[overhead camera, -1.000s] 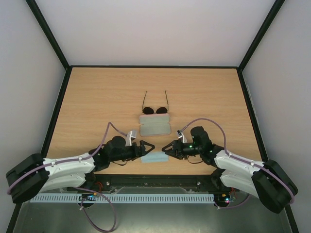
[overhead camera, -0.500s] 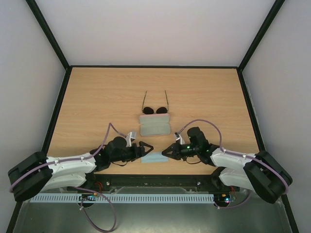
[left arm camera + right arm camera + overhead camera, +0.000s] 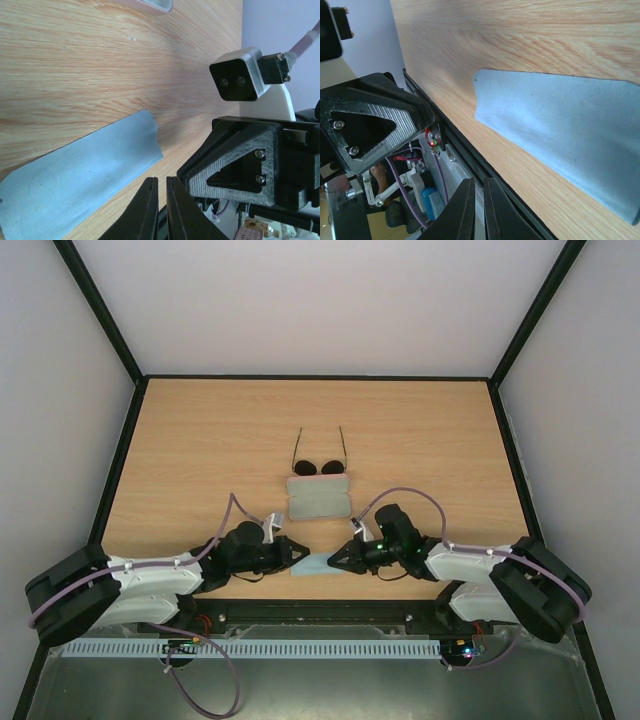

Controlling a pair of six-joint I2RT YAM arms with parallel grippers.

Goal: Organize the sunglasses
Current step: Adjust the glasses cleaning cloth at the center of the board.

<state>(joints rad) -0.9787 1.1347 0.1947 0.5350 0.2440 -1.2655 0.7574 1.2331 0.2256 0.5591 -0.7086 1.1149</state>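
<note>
sunglasses, one small pair with two round dark lenses, a thin dark wire frame and long slim temples: located mid-way across the light wood-grain table, untouched. the lens bar runs left to right. both temples are unfolded and point away from the robot toward the far edge. the lenses lie just beside the far rim of the pink rounded-rectangle case, which lies open with its pale lining up. contact between the two cannot be confirmed.

nearer the robot, apart from the case, lies the light blue rectangular cloth, its side edges slightly curled in both wrist views.

left gripper sits at the cloth's left end and right gripper at its right end, tips facing each other across it. each pair of jaws is drawn narrow, with only a thin slit between the fingers. nothing shows in either slit, and the cloth lies beside the fingers, not between them.

governing relation: the sunglasses lie straight out from both grippers, beyond cloth and case, on the centre line. neither arm is clearly nearer.

arm pose: both forearms are low over the near edge, angled inward, fingers close to the table top.

assessment: work on the sunglasses is not yet begun. a pickup would call for a forward reach over the case and wider jaws. the thin wire may slip.
</note>
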